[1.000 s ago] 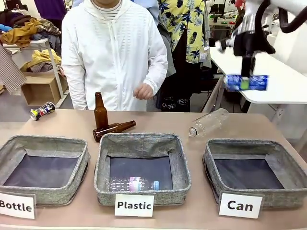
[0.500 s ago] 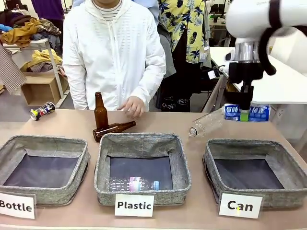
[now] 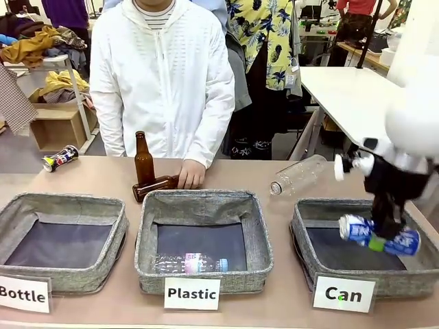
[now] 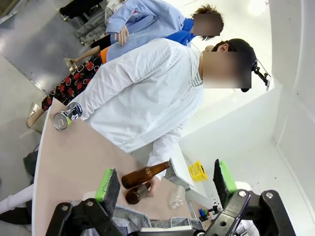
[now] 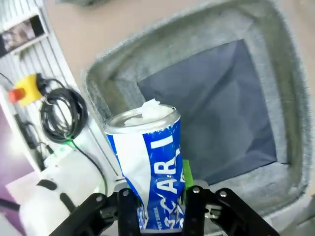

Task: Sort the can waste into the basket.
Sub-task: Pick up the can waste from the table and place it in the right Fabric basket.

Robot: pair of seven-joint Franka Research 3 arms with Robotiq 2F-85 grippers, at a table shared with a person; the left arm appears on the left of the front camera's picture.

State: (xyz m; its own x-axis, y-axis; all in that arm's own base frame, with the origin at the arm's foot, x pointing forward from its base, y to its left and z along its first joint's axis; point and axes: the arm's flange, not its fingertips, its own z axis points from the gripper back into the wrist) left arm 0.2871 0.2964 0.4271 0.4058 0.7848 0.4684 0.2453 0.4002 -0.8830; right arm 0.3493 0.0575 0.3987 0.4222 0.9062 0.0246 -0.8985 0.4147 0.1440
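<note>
My right gripper (image 3: 377,241) is shut on a blue can (image 3: 357,229) with white lettering and holds it, tilted, just above the dark lining of the grey basket (image 3: 305,226) behind the "Can" card (image 3: 343,293). In the right wrist view the dented blue can (image 5: 147,147) stands between my right gripper's jaws (image 5: 157,196), with the basket (image 5: 285,73) below it. A black can (image 3: 60,158) lies on the table's far left, and the left wrist view has this black can (image 4: 67,116) too. My left gripper (image 4: 166,182) is open and holds nothing.
A brown bottle (image 3: 143,159) stands upright, and a second brown bottle (image 3: 161,185) lies beside it under the person's hand (image 3: 191,175). A clear plastic bottle (image 3: 298,174) lies behind the Can basket. The "Plastic" bin (image 3: 147,233) holds a bottle (image 3: 188,263). The "Bottle" bin (image 3: 14,212) sits at the left.
My right arm has come down and toward the near side, carrying the blue can from high above the table's back to just over the Can basket. The person's hand dropped onto the lying bottle.
</note>
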